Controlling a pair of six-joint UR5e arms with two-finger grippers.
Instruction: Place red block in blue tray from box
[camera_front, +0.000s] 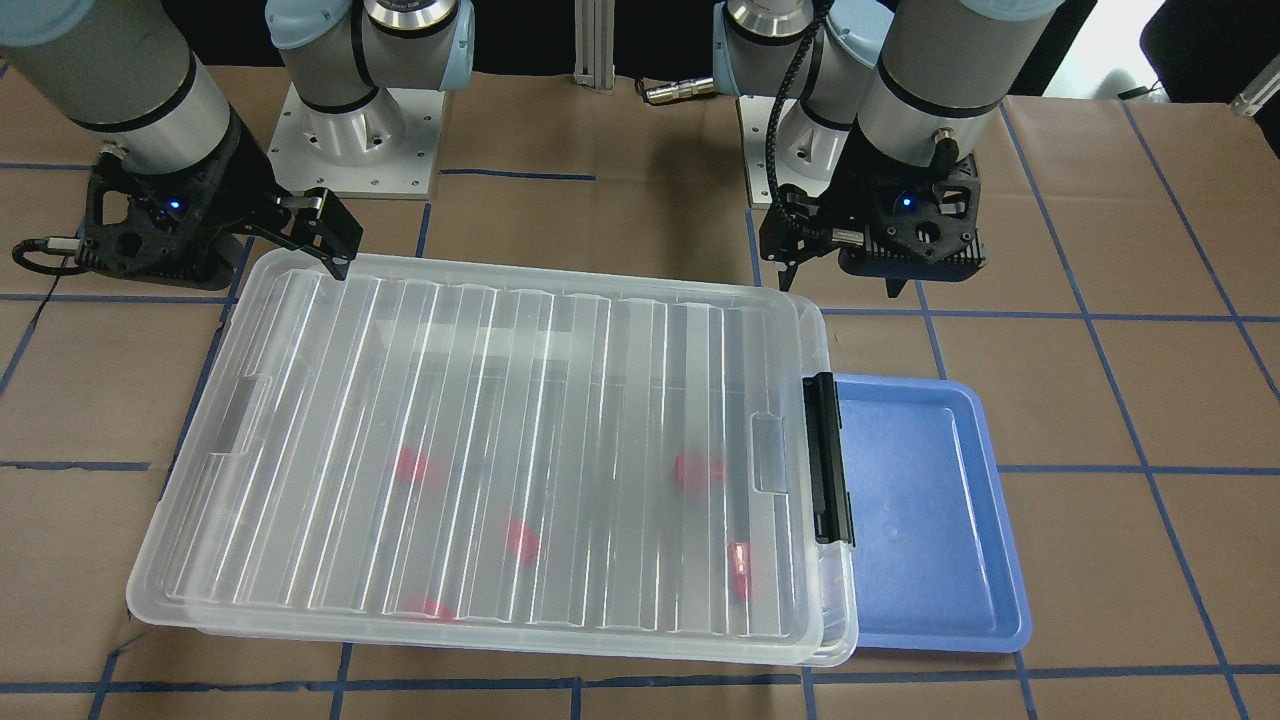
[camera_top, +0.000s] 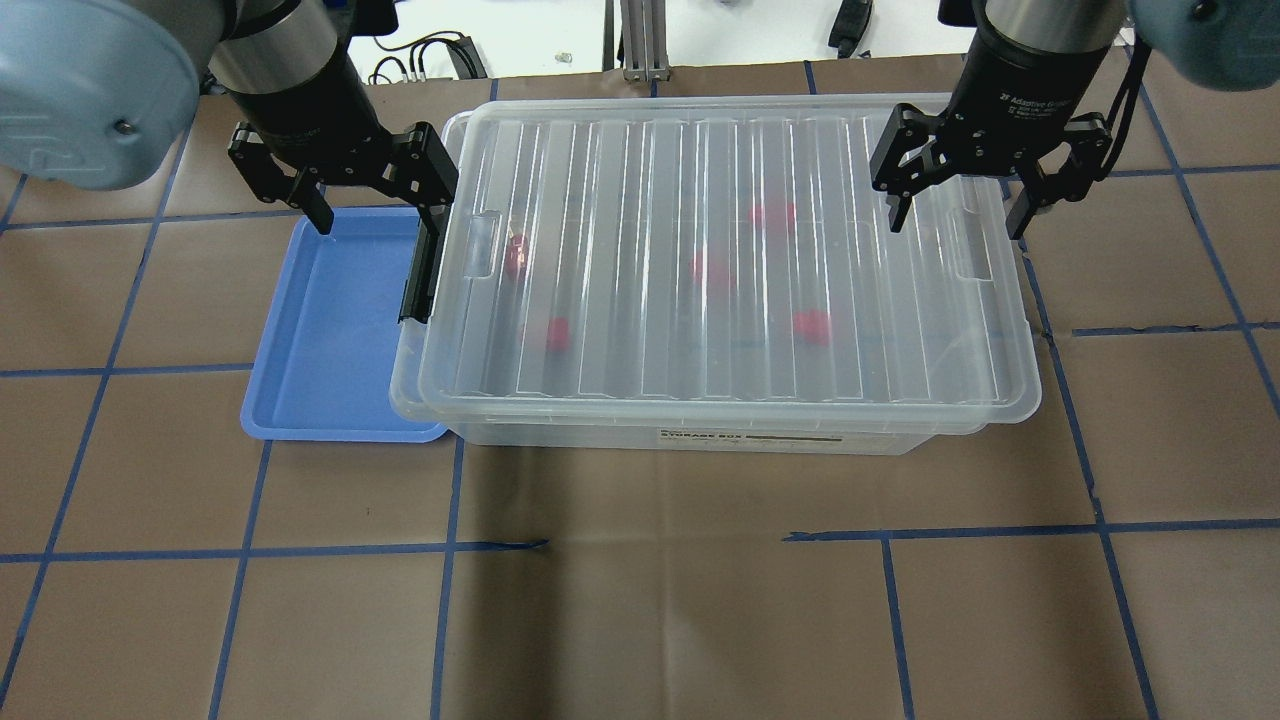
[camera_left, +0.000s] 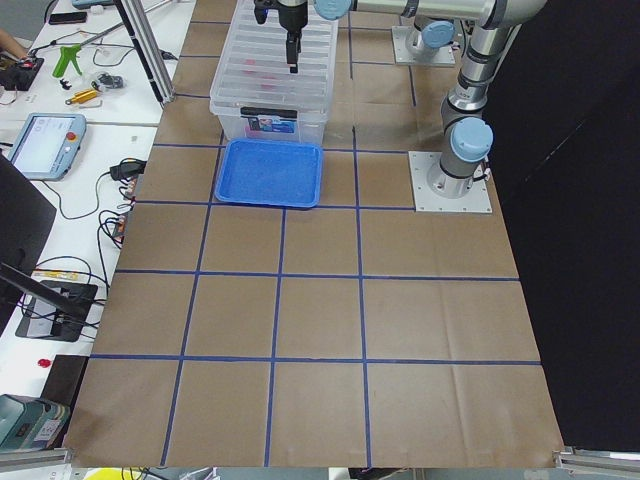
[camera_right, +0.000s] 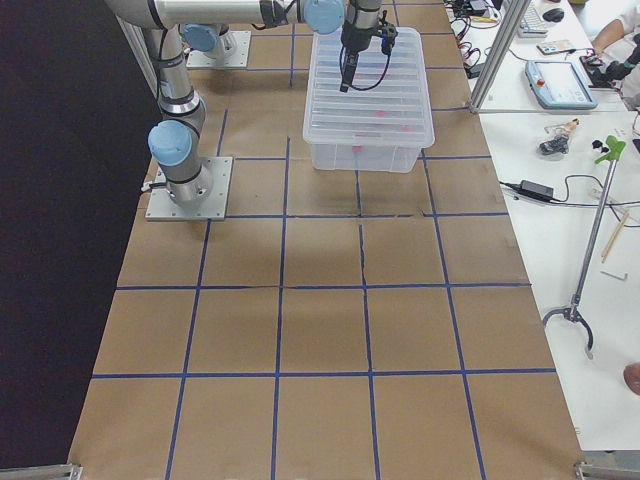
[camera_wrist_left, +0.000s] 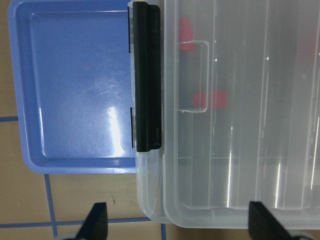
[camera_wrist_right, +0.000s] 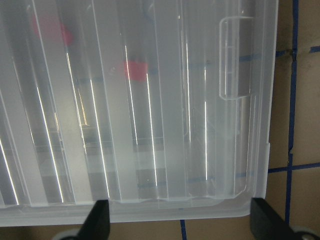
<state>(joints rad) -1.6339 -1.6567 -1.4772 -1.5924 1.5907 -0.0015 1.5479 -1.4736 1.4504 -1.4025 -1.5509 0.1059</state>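
The box (camera_top: 720, 270) is a clear bin with its ribbed lid on and a black latch (camera_top: 418, 270) at its left end. Several red blocks show blurred through the lid, among them one near the latch (camera_top: 517, 255) and one in the middle (camera_top: 712, 268). The blue tray (camera_top: 330, 330) lies empty against the latch end. My left gripper (camera_top: 372, 205) is open and empty above the tray's far edge and the box's far left corner. My right gripper (camera_top: 958, 215) is open and empty above the box's far right corner. The left wrist view shows the latch (camera_wrist_left: 147, 75) and tray (camera_wrist_left: 75, 90).
Brown paper with a blue tape grid (camera_top: 640, 580) covers the table. The arm bases (camera_front: 355, 130) stand behind the box. Benches with tools and cables (camera_left: 60, 90) run along the table's far side in the side views.
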